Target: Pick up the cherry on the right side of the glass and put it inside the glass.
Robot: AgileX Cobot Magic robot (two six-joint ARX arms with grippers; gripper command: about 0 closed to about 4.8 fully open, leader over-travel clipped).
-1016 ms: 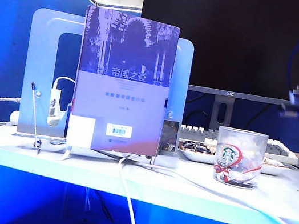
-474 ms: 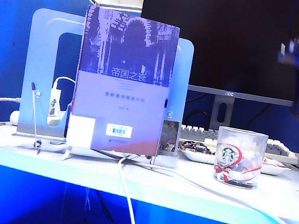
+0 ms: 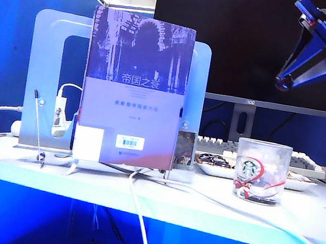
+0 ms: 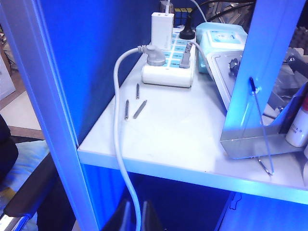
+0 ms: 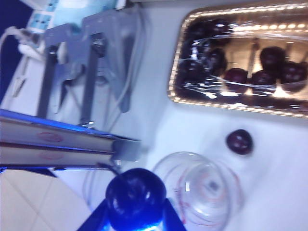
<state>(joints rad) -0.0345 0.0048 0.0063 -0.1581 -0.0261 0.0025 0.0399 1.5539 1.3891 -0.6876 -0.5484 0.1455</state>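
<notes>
One cherry point(image 5: 135, 193) clamped in right hand point(image 5: 135, 211) above one glass point(image 5: 199, 190); left hand barely seen.

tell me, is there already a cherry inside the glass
No, in the right wrist view the glass looks empty from above, while the right gripper holds a cherry beside it.

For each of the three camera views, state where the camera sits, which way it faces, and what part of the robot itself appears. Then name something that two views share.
Exterior view: low at the table's front edge, looking level across it at the book and glass; the right gripper hangs high, holding a cherry.
Left wrist view: higher than the table's end, looking down across it at the power strip; the left gripper barely shows.
Right wrist view: high, looking down; the right gripper holds the cherry, with another cherry beside the glass.
Shared: exterior and right wrist views both show glass and book.
</notes>
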